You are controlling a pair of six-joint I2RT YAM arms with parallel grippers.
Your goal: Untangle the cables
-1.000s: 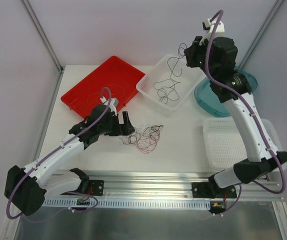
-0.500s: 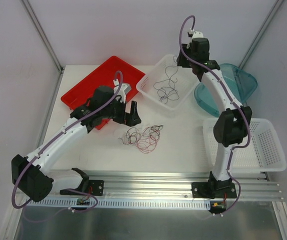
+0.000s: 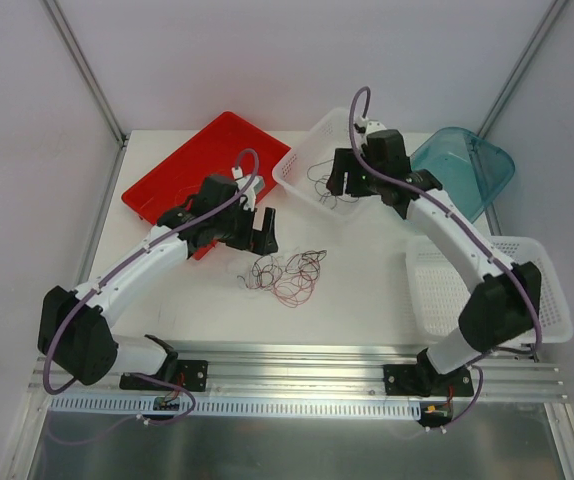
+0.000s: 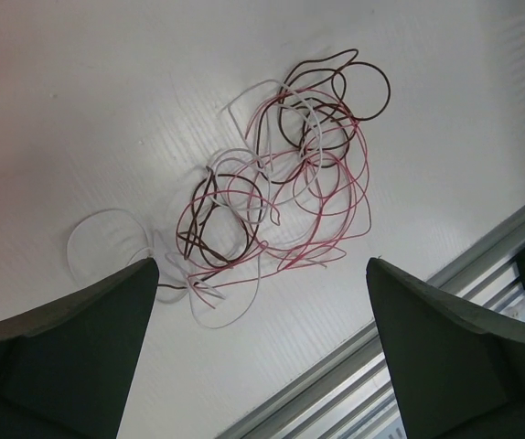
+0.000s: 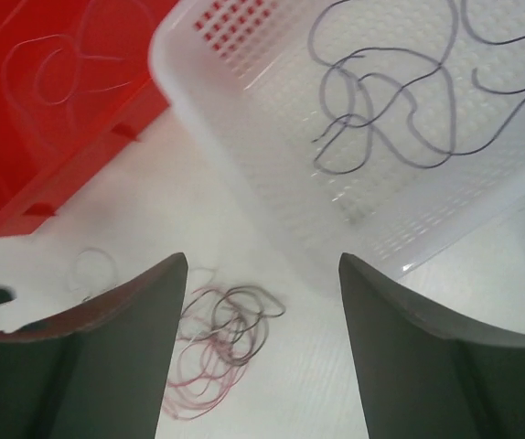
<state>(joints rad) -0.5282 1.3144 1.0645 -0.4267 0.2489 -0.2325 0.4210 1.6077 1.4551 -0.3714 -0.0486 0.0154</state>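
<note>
A tangle of thin red, dark brown and whitish cables (image 3: pixel 287 272) lies on the white table; it shows close up in the left wrist view (image 4: pixel 281 192) and blurred in the right wrist view (image 5: pixel 226 343). My left gripper (image 3: pixel 264 232) hangs open just behind and left of the tangle, with nothing between its fingers (image 4: pixel 262 274). A dark cable (image 5: pixel 400 119) lies loose in the white basket (image 3: pixel 289 178). My right gripper (image 3: pixel 339 175) is open over that basket's near edge, empty (image 5: pixel 262 261). A red cable (image 5: pixel 57 69) rests in the red tray.
The red tray (image 3: pixel 187 170) sits at the back left, next to the left arm's wrist. A teal bin (image 3: pixel 464 170) stands at the back right. A second white basket (image 3: pixel 527 290) is at the right. A metal rail (image 3: pixel 297 360) runs along the front edge.
My right arm came down from high above the basket to its near edge, its jaws opened, and the dark cable dropped into the basket. My left gripper shifted slightly back.
</note>
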